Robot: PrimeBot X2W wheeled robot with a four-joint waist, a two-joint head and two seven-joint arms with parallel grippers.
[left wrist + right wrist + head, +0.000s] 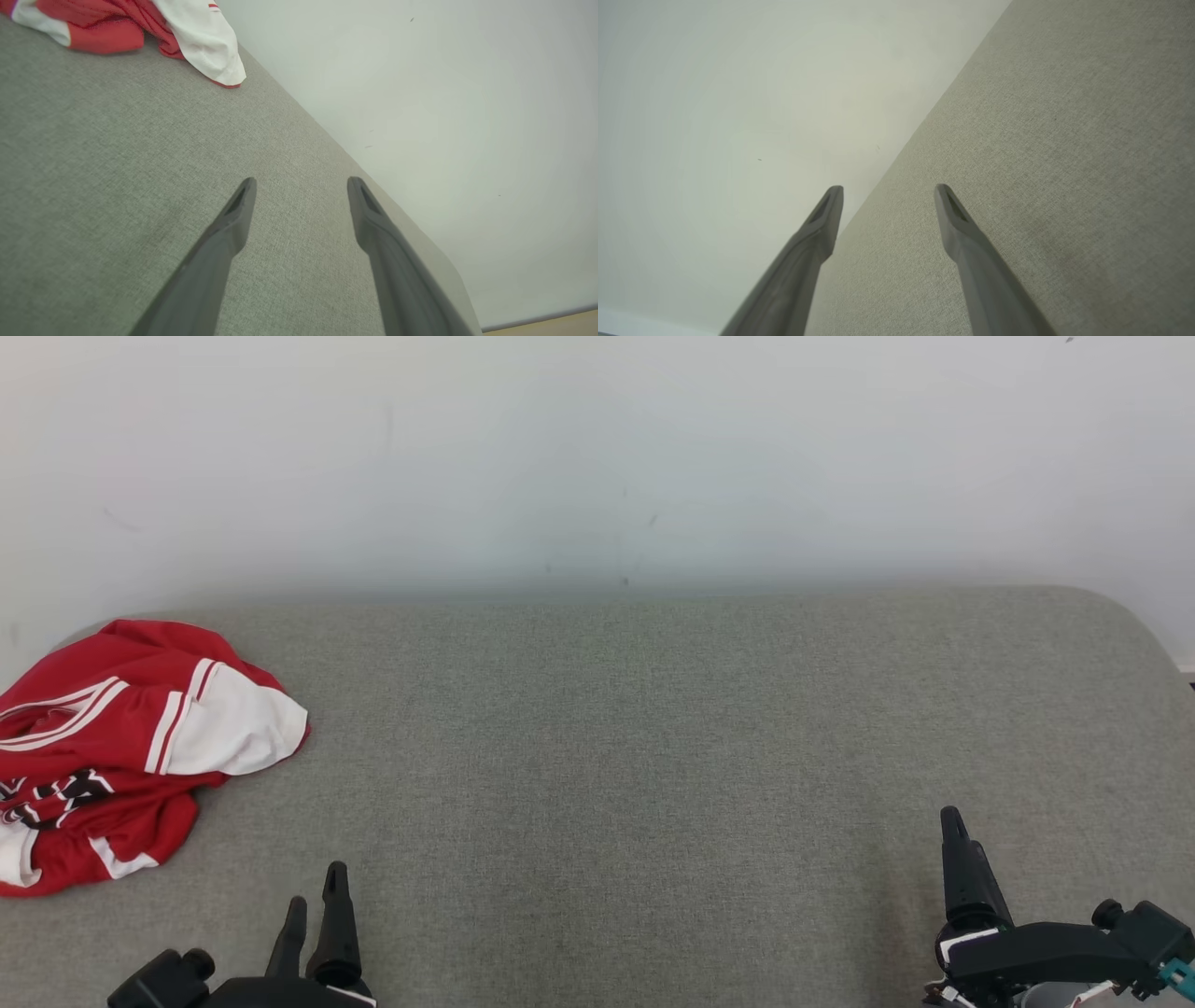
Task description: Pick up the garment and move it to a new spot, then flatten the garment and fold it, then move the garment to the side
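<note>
The garment point(121, 747), a red jersey with white panels and stripes, lies crumpled at the far left of the grey padded surface point(635, 756). Its white edge also shows in the left wrist view, the garment point(196, 32) at the top left. My left gripper point(316, 901) hovers low at the lower left, to the right of the garment and nearer than it, apart from it. In its own view the left gripper point(301, 184) stands open with nothing between the fingers. My right gripper point(952, 826) is at the lower right; its wrist view shows the right gripper point(888, 191) open and empty.
A pale wall point(597, 457) rises directly behind the padded surface. The surface's rounded right corner point(1120, 616) curves down at the far right. A strip of tan floor point(551, 324) shows past the surface's end.
</note>
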